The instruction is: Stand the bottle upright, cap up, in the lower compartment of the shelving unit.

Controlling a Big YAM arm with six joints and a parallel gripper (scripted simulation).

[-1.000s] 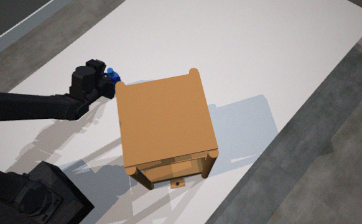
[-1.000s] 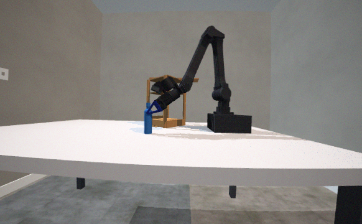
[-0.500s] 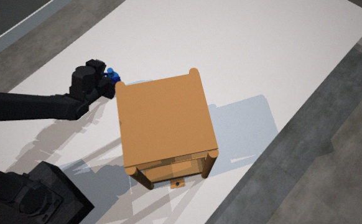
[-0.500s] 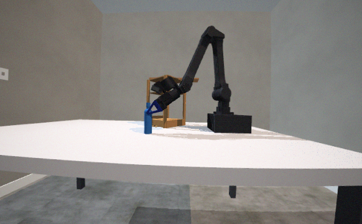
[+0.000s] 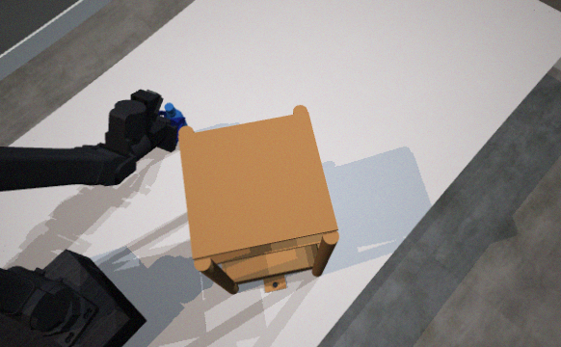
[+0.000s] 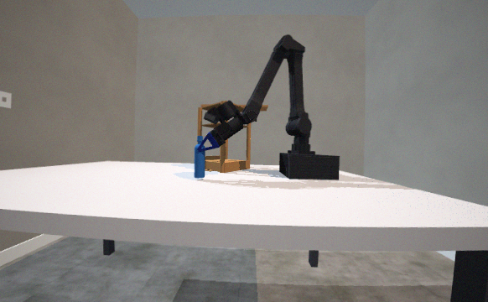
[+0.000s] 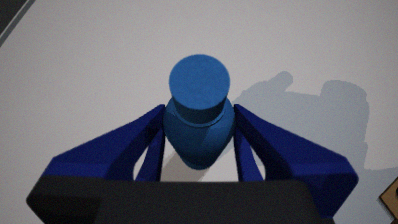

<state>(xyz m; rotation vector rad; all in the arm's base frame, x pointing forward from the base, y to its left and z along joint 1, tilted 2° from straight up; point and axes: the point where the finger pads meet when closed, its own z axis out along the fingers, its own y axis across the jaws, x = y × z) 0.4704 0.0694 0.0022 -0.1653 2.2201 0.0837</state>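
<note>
Beside the rear corner of the wooden shelving unit [image 5: 256, 178], a blue bottle [image 6: 199, 161] is seen held upright just above the white table [image 6: 244, 201], cap up, outside the unit. Its shoulder, just below the cap [image 7: 199, 89], is clamped from both sides by the blue fingers of the gripper [image 7: 199, 132], which is closed on the bottle. The black arm [image 6: 288, 84] is bent high at the elbow and angled down toward the bottle from its base [image 6: 325, 168], which is placed on the table near the unit
</note>
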